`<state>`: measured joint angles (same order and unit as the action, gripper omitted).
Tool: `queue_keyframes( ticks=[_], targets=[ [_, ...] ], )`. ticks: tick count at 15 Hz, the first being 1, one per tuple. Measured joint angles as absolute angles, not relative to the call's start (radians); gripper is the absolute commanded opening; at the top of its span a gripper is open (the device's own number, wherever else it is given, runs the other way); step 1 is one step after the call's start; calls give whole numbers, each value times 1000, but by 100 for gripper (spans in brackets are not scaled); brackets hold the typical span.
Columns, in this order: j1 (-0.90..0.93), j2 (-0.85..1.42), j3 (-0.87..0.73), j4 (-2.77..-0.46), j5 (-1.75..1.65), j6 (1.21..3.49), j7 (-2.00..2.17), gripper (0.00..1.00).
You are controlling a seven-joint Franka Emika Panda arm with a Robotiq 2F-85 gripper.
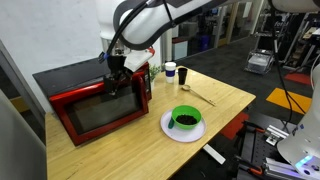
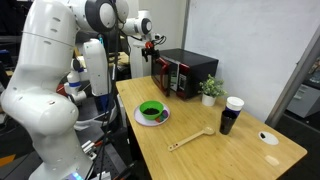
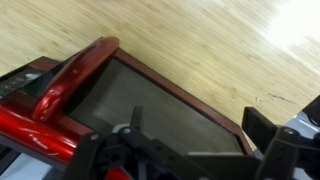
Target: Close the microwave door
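Note:
A red microwave with a black top stands at one end of the wooden table; it also shows in an exterior view. Its red-framed door with a dark window and a red handle fills the wrist view. From the exterior views the door looks partly open. My gripper hangs at the top corner of the door in both exterior views. In the wrist view its jaws are open, with nothing between them, just above the door.
A white plate with a green bowl lies mid-table, also in an exterior view. A wooden spoon, a black cup, a white cup and a small potted plant stand beside the microwave.

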<state>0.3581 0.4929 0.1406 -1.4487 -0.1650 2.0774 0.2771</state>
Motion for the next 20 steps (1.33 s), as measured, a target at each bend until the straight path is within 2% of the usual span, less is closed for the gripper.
queue_keyframes(
  ticks=[9, 20],
  targets=[
    [359, 557, 85, -1443, -91, 2298, 515, 100],
    [406, 591, 11, -1409, -246, 2318, 588, 100]
  ],
)
